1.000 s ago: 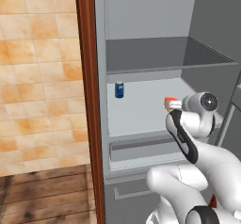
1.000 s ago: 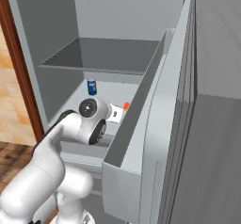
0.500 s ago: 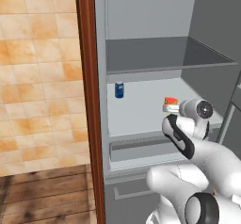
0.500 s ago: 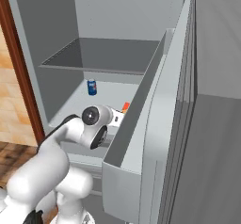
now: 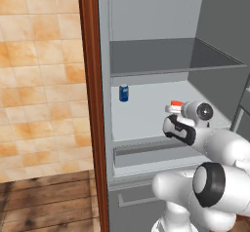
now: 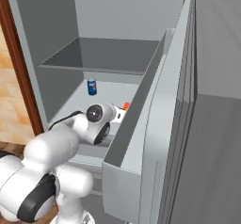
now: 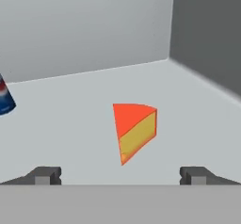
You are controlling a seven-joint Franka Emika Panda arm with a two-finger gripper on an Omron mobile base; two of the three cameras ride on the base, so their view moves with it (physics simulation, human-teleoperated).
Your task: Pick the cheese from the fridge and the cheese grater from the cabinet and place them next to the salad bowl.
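In the hand view, the pincer (image 7: 120,176) sits at the bottom edge with its two tips (image 7: 44,175) wide apart and nothing between them. Just beyond, at the frame's centre, the cheese (image 7: 134,130) lies on the pale fridge (image 5: 146,21) shelf (image 7: 70,119), red rind up, untouched. A blue can (image 7: 4,96) stands farther back at the left edge. In the left base view, the cheese (image 5: 176,104) shows just past the arm's wrist, and the can (image 5: 124,93) stands by the rear wall.
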